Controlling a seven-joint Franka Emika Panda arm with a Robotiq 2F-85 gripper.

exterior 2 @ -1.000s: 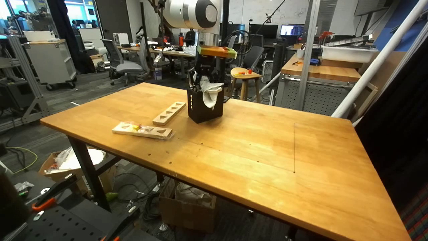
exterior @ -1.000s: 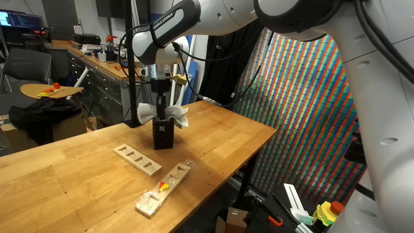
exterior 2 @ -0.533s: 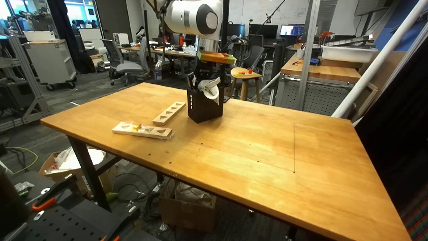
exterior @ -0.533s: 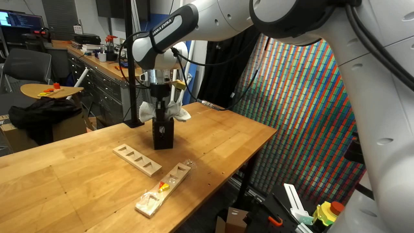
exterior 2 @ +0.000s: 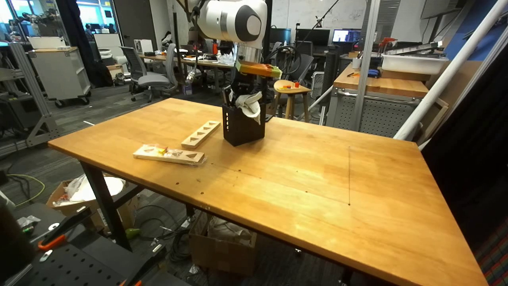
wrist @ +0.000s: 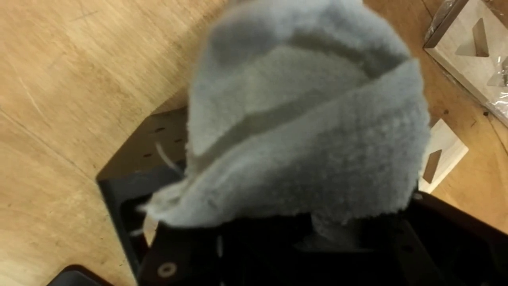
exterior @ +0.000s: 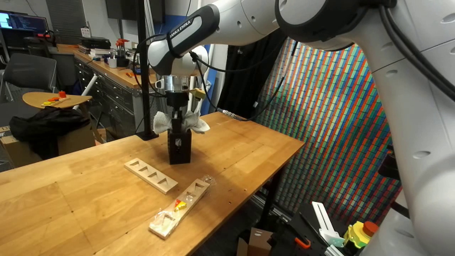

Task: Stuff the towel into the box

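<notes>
The pale towel (wrist: 337, 159) is bunched at the mouth of the black box (exterior: 180, 153) directly below the gripper (exterior: 177, 126), its flaps splaying past the rim on both sides of the fingers. Cloth and walls hide the fingertips, so whether they pinch the towel cannot be told. With so much cloth outside, an upward move could drag it out; an off-centre push could jam a finger against the wall and tip the box on the counter (exterior 2: 317, 167).
</notes>
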